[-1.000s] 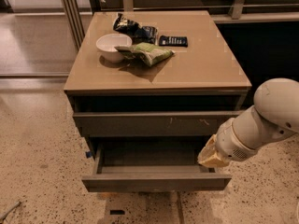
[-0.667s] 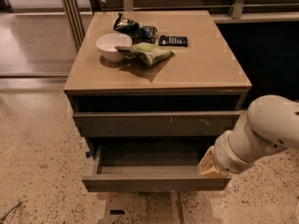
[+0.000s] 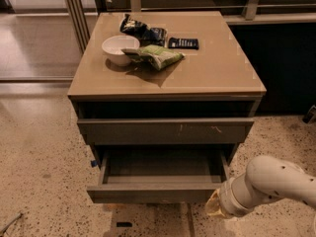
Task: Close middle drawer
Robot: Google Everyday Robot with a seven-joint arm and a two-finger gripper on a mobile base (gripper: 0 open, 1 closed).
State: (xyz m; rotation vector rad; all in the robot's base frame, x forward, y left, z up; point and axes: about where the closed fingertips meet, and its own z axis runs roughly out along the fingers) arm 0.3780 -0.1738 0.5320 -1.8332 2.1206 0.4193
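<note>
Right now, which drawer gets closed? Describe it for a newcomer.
Find the tan cabinet with a bowl on top. The middle drawer is the lower one, pulled out, with the gripper by its right front corner. Unlike the scratched drawer above, its front is plain.

The middle drawer [image 3: 148,194] is seen pulled well out, sat level, dark box interior left exposed. Wide and shallow, grey-brown, with a plain handleless front. It's found right under the scratched drawer front [image 3: 197,130]. The gripper [image 3: 215,209] is moving just beside its front's right end
</note>
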